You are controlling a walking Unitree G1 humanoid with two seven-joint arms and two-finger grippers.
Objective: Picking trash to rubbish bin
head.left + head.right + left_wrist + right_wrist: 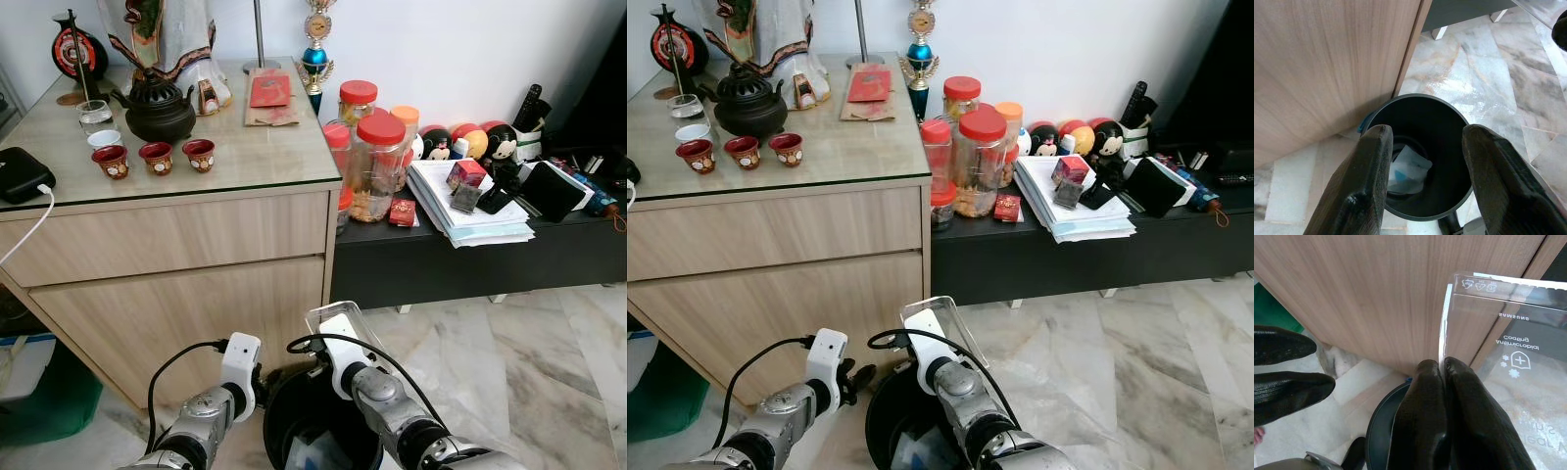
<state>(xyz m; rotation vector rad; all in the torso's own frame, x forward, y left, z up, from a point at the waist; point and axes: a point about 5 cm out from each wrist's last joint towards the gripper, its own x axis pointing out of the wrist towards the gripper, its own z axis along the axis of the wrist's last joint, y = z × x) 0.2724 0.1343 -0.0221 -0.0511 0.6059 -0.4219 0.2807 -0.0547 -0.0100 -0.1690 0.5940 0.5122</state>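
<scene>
right gripper (1442, 377): jaws pinched on clear plastic package (1503, 333), held above black rubbish bin (1418, 156) on marble floor by wooden cabinet corner | left gripper (1425, 166): jaws wide, empty, over bin | progress: one wrapper inside; package release left

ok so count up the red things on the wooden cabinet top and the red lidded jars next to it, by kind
Small red cups: 3
Red packets: 1
Red-lidded jars: 4 that I can make out
Total: 8
</scene>
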